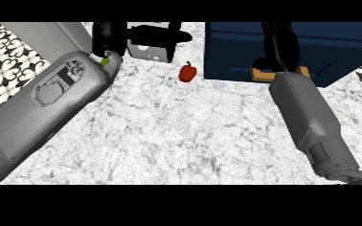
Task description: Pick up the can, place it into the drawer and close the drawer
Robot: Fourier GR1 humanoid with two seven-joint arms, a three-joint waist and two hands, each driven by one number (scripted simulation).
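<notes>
From the head view, the right hand (277, 43) reaches over the dark blue drawer (233, 52), its fingers curled down at the wooden handle (263, 75) on the drawer's front; whether they actually clasp the handle cannot be told, since the forearm covers the spot. The left hand (107, 36) is at the far side of the marble surface (176, 134), fingers stretched out open near something, of which only a small green edge (105, 61) peeks out below them; if that is the can, it is by the left hand, not yet grasped, and its long axis and heading cannot be read. A red pepper (187, 72) lies between the two sets of fingers, nearer the drawer, and a white box (150, 51) stands just right of the left fingers. The step in hand looks like working the drawer. Next, the can must go in before the closing push.
</notes>
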